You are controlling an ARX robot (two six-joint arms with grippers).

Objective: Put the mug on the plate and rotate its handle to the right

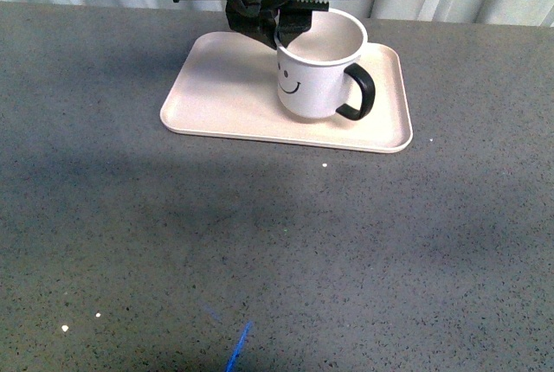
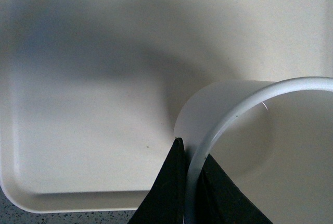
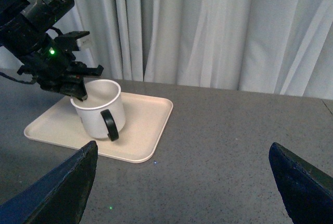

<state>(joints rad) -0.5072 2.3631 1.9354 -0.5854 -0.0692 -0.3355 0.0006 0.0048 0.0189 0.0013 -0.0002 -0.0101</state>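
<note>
The white mug [image 1: 316, 73] with a black smiley face stands on the pale beige plate [image 1: 221, 99], slightly tilted, its black handle [image 1: 361, 93] pointing right. My left gripper [image 1: 286, 35] is shut on the mug's far-left rim, one finger inside and one outside. In the left wrist view the fingers [image 2: 166, 193] pinch the rim of the mug [image 2: 218, 125] above the plate [image 2: 78, 130]. The right wrist view shows the mug [image 3: 99, 109], the handle [image 3: 110, 125] and the plate [image 3: 140, 130] from a distance. My right gripper [image 3: 182, 182] is open and empty, well off the plate.
The grey speckled table [image 1: 277, 259] spreads in front of the plate. White curtains [image 3: 208, 26] hang behind the table's far edge.
</note>
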